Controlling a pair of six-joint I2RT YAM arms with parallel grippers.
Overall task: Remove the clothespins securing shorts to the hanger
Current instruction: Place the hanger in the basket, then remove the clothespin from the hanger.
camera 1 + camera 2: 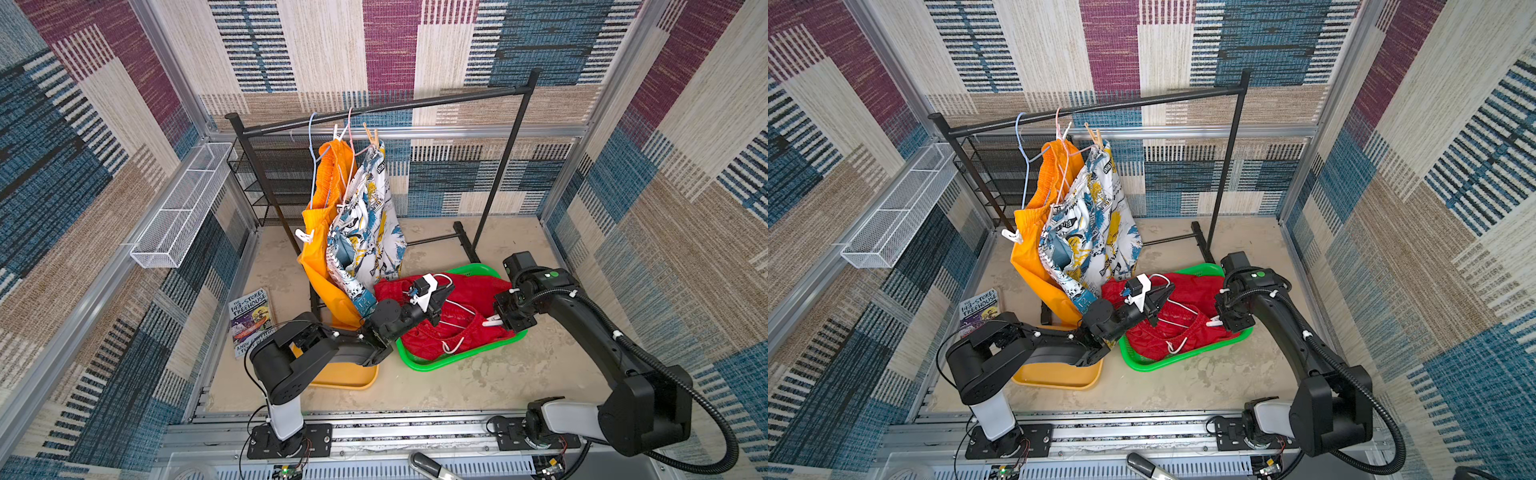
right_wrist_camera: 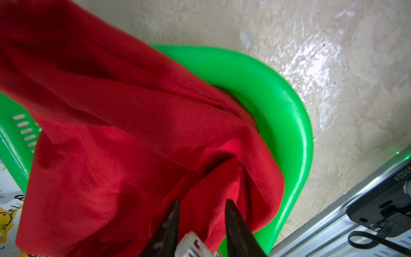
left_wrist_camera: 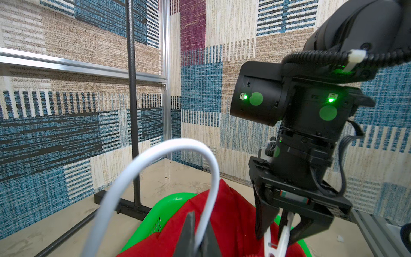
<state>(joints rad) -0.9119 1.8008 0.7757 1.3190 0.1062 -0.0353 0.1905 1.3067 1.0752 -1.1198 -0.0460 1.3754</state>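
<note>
Nearest the lens, the right pincer straddles a small white plastic clothespin clipped to the soft red shorts; whether its jaws press it I cannot tell. The left pincer is clenched on the thin white hanger. These shorts lie heaped in a green plastic basket just right of the tabletop's middle. The clothespin looks light, stiff and springy: squeeze its splayed tail ends. Bare tabletop lies toward the right edge, and the basket rim sits close.

red shorts crumpled w/ white pin | orange shorts, print shorts hung
</note>
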